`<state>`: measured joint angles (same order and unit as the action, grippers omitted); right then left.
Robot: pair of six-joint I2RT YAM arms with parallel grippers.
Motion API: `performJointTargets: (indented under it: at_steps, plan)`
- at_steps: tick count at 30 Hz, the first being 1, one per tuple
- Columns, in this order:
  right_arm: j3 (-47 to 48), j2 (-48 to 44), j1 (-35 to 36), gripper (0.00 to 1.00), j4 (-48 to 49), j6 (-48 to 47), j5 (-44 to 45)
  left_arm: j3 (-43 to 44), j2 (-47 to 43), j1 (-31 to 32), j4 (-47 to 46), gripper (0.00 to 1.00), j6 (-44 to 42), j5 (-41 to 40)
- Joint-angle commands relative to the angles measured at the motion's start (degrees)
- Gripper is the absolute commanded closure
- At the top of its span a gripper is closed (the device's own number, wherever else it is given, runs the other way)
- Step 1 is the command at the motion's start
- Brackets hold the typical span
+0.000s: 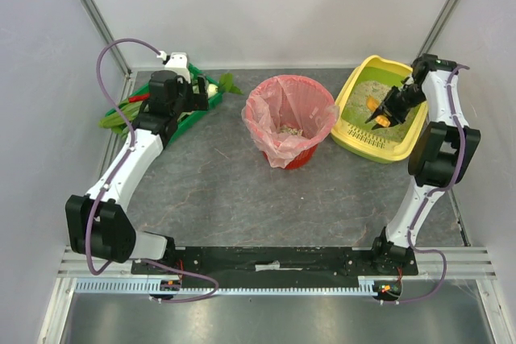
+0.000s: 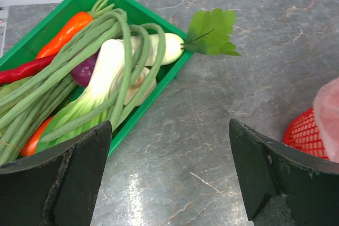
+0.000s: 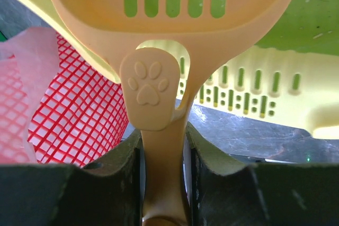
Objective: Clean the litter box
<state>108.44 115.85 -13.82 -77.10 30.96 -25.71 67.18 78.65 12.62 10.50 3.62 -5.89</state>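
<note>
The litter box (image 1: 355, 130) is a shallow yellow tray at the back right, with pale litter (image 1: 372, 86) inside. My right gripper (image 1: 385, 115) hovers over its slotted near end, shut on the handle of an orange slotted scoop (image 1: 373, 104). In the right wrist view the fingers (image 3: 222, 173) clamp the paw-print handle of the scoop (image 3: 153, 86), and its slotted head sits in front of the box's lime-green inside (image 3: 312, 14) and slotted rim (image 3: 249, 96). My left gripper (image 1: 196, 96) is open and empty by the green tray; its fingers (image 2: 69, 178) stand wide apart over bare table.
A red mesh basket (image 1: 300, 155) lined with a pink bag (image 1: 289, 106) stands at the back centre, with some litter in it. A green tray (image 2: 132, 9) of vegetables sits at the back left. Grey walls enclose the table on three sides.
</note>
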Motion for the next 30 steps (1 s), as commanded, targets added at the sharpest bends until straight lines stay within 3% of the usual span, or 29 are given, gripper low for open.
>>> performJointTargets:
  at_steps: [1,9,30]
  plan:
    - [2.48,0.69,-3.39,1.0,-6.75,3.4,-1.97,-0.73,0.27,-2.33,-3.65,0.02,0.25,-0.35]
    - [-0.34,4.64,-3.58,1.0,-6.75,2.7,-6.1,0.41,1.68,-4.8,-4.26,0.02,-0.8,0.09]
    - [1.86,12.38,-2.0,1.0,-6.75,2.88,0.49,1.73,3.26,-7.09,-4.17,0.02,-0.72,0.0]
